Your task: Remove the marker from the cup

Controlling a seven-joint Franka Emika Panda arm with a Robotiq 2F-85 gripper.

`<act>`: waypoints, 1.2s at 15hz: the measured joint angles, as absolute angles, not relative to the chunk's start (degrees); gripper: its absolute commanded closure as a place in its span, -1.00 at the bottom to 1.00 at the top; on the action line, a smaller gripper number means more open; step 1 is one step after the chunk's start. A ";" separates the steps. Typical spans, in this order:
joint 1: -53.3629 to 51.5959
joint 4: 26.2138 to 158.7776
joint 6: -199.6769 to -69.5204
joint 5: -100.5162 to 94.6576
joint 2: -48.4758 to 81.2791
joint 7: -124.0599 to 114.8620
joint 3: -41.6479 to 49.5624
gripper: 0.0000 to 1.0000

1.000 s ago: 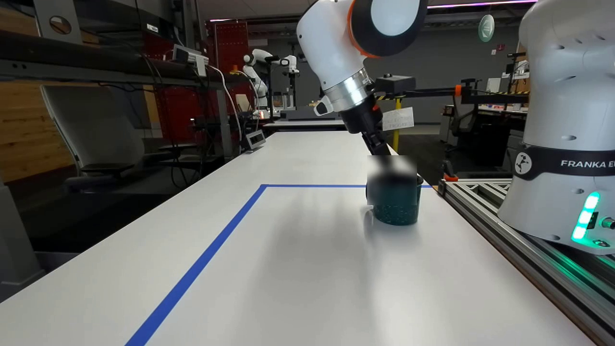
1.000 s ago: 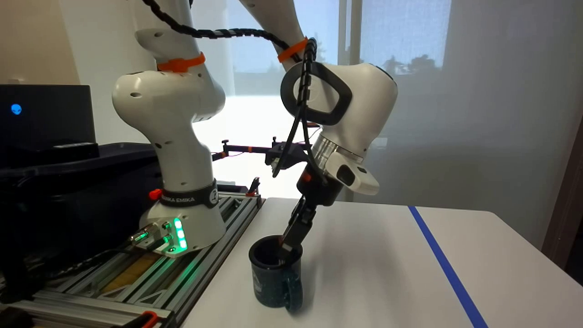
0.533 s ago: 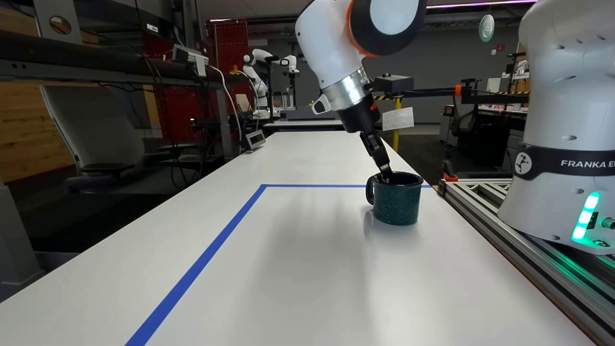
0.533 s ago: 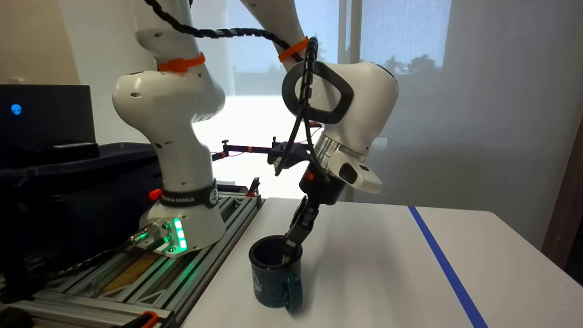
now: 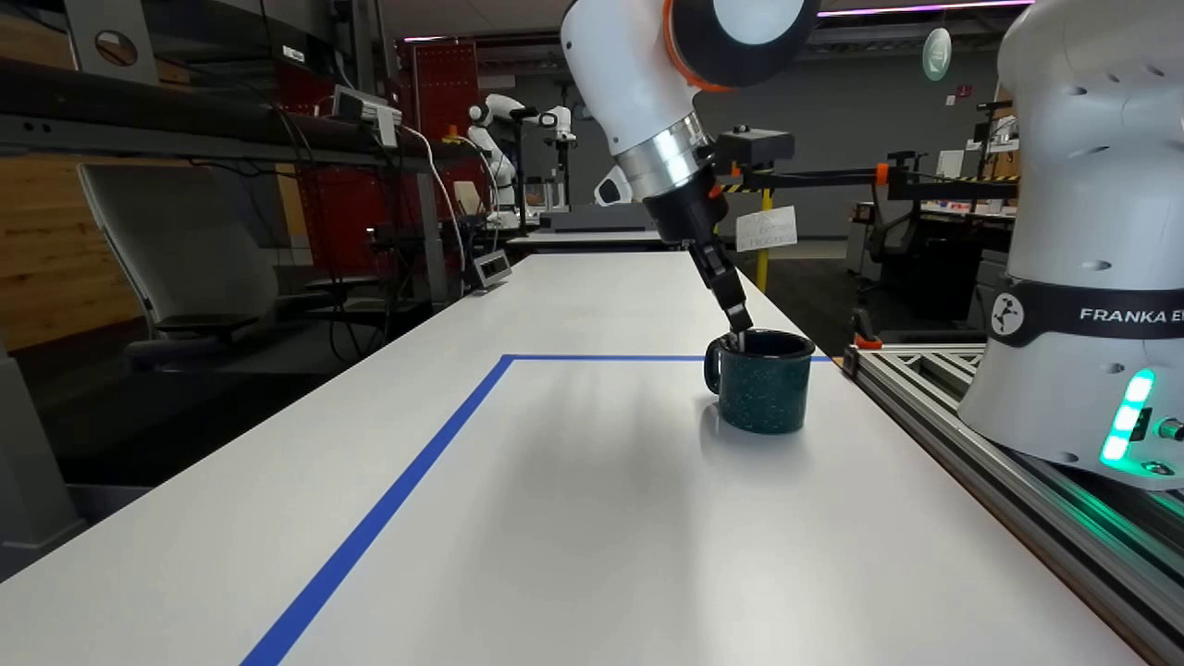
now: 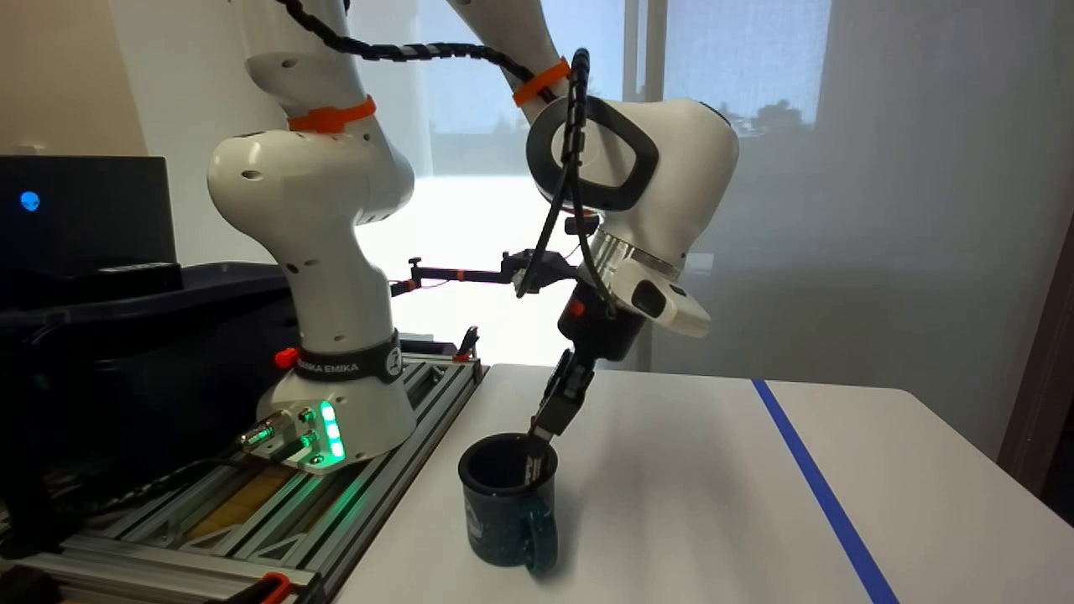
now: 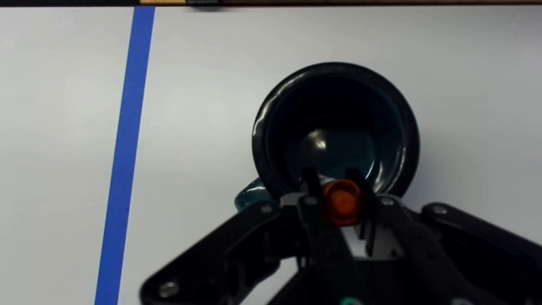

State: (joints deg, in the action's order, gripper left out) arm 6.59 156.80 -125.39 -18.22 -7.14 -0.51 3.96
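Note:
The cup (image 5: 764, 400) is a dark teal mug standing upright on the white table, also in an exterior view (image 6: 502, 527), and seen from above in the wrist view (image 7: 409, 135). My gripper (image 5: 738, 322) points down at a slant, its tips at the cup's rim on the handle side; it also shows in an exterior view (image 6: 545, 426). In the wrist view the gripper (image 7: 332, 173) is shut on the marker, whose orange-red cap (image 7: 342, 203) sits between the fingers. The marker's pale body (image 6: 534, 466) reaches down into the cup; its lower end is hidden.
A blue tape line (image 5: 416, 472) runs along the white table (image 5: 592, 555). The robot's base (image 5: 1091, 370) stands on a metal rail frame (image 6: 394, 478) close beside the cup. A camera on a thin arm (image 6: 537, 267) is behind the gripper.
My gripper has risen from inside the cup to about rim height. The marker's pale body now shows below the fingertips. The cup has not moved.

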 measured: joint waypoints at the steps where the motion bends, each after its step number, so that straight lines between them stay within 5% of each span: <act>1: 6.37 156.91 -123.71 -18.25 -8.72 -1.27 3.35 0.90; 9: 2.92 154.28 -109.18 -16.71 -22.59 -6.13 -1.72 0.90; 18: 2.42 152.74 -132.21 -4.42 -23.05 -5.29 2.95 0.90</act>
